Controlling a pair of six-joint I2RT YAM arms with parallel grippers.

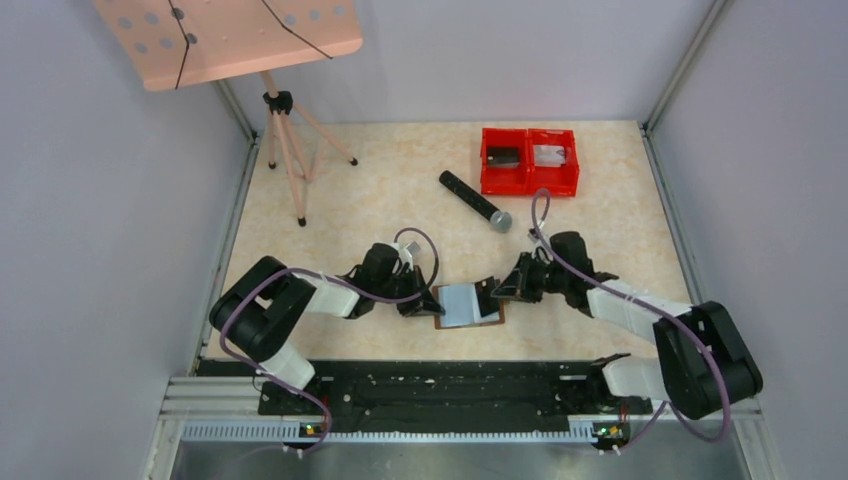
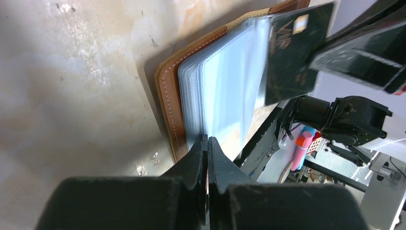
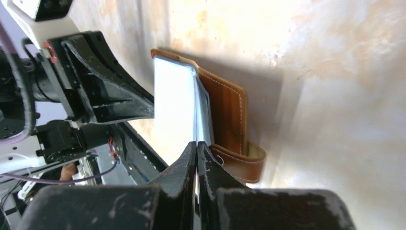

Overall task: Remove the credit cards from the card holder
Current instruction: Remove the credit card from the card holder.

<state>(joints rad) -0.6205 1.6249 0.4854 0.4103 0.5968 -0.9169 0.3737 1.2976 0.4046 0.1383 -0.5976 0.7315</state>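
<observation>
The brown leather card holder [image 1: 468, 306] lies open near the table's front edge, between the two arms. My left gripper [image 2: 207, 140] is shut on the edge of one of its clear grey-blue sleeves [image 2: 230, 81]. A dark credit card [image 2: 292, 57] with a gold chip sticks partly out of a sleeve. My right gripper [image 3: 197, 144] is shut on that card's thin edge, just beside the holder's brown cover [image 3: 232, 112] and its tab [image 3: 249, 165]. In the top view the left gripper [image 1: 428, 300] and right gripper [image 1: 497, 290] meet at the holder from either side.
Red twin bins [image 1: 528, 160] stand at the back right, each with something flat inside. A black microphone [image 1: 475, 200] lies in front of them. A tripod stand [image 1: 285, 150] with a pink perforated board [image 1: 230, 35] stands at the back left.
</observation>
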